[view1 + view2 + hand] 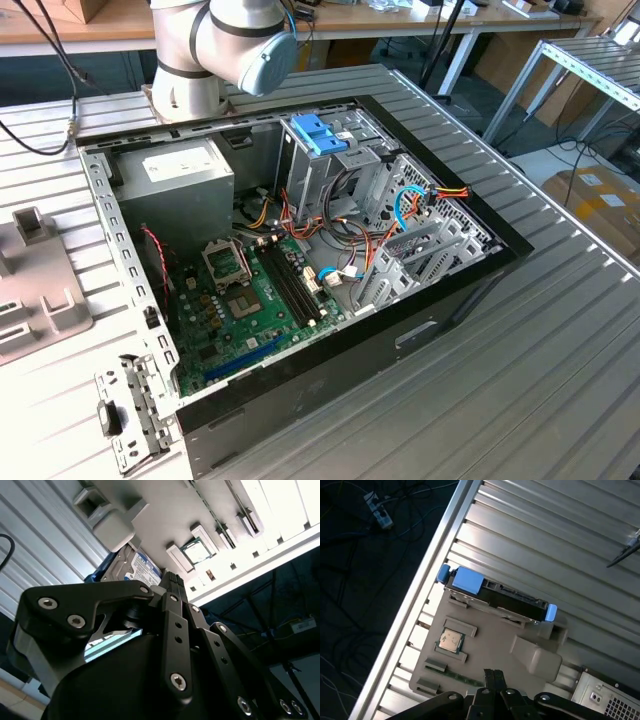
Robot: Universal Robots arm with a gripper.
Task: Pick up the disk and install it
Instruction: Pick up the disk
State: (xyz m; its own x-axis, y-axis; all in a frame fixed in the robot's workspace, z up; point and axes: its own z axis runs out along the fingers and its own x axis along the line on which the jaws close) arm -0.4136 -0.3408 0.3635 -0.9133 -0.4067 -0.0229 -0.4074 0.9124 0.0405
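The disk (495, 596) stands on its edge in a slot of a grey parts tray (485, 640), with light-blue rail ends at both sides. In the second wrist view its white-and-blue label (144, 567) shows past the black fingers. My gripper (493, 673) hovers above the tray, apart from the disk, with the tips together and nothing between them; in the second wrist view the gripper (172, 577) points toward the disk. An open computer case (300, 250) lies on the table, with a drive cage (320, 165) topped by a blue latch (318, 133).
A processor chip (451, 641) sits in the tray near the disk. Ribbed metal table (520, 330) surrounds the case. Part of the grey tray (40, 290) lies at the exterior view's left. The arm's base (200, 60) stands behind the case. Cables fill the case's middle.
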